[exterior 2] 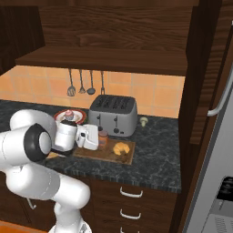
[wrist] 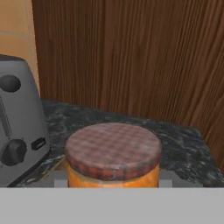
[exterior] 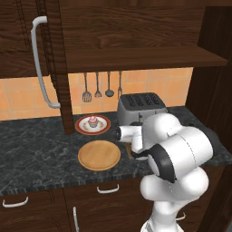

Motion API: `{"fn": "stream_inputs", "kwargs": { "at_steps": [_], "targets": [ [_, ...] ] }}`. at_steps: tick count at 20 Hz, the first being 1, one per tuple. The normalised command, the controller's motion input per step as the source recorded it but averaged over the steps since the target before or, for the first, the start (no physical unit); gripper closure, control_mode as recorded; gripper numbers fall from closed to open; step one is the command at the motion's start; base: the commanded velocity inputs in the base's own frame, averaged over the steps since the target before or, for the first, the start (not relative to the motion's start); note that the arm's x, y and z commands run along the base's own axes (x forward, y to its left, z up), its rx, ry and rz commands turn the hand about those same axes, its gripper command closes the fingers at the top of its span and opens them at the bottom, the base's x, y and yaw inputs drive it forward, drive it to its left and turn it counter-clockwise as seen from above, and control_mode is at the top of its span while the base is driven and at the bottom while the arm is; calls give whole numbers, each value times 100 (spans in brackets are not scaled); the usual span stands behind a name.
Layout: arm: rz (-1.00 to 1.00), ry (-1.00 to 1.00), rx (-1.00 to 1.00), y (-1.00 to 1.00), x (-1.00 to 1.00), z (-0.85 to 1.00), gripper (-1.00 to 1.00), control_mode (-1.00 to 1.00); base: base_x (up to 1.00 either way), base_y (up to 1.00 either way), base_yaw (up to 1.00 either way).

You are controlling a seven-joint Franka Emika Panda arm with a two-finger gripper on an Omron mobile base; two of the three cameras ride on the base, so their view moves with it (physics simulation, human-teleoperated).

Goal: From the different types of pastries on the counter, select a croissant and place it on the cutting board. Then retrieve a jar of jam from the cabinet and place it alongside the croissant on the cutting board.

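**Dark board carries the croissant, with the jam jar in the gripper beside it**

Dark-brown wood is what the cutting board (exterior 2: pixel 93 154) shows, lying flat on the black marble counter (exterior 2: pixel 154 154) just in front of the grey toaster (exterior 2: pixel 113 115). On the board's right part lies the golden croissant (exterior 2: pixel 120 148). Just left of it stands the jam jar (exterior 2: pixel 103 138), orange-brown with a darker lid, upright and low over the board; whether its base touches the wood cannot be told. The gripper (exterior 2: pixel 101 139) reaches in from the left at the jar's height, and its fingers are closed on the jar's sides.

From the hand camera the jar (wrist: pixel 113 157) sits close at the bottom centre, its checked lid facing up, with the toaster (wrist: pixel 19 122) to the left and a dark wood wall behind.

In the left base view the white arm hides most of the board. A round light-wood plate (exterior: pixel 99 155) lies on the counter (exterior: pixel 36 149), and behind it a red-rimmed plate (exterior: pixel 103 123) holds the pink-frosted cupcake (exterior: pixel 93 121). Utensils (exterior: pixel 97 88) hang on the orange tiled wall under the cabinet shelf (exterior: pixel 145 58).
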Motion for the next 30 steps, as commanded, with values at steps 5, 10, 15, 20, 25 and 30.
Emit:
{"fn": "stream_inputs", "kwargs": {
  "at_steps": [5, 10, 15, 20, 25, 30],
  "targets": [
    [0, 1, 0, 1, 0, -75, 100, -100, 0, 0, 0],
    [0, 0, 0, 0, -2, -47, 100, -100, 0, 0, 0],
    [-1, -7, -1, 10, 11, 0, 100, -100, 0, 0, 0],
    [-15, -7, -5, 25, 30, -4, 100, -100, 0, 0, 0],
    [-3, -4, -5, 17, 27, -45, 100, -100, 0, 0, 0],
    [-11, -14, -13, 30, 37, -93, 100, -100, 0, 0, 0]
  ]
}}
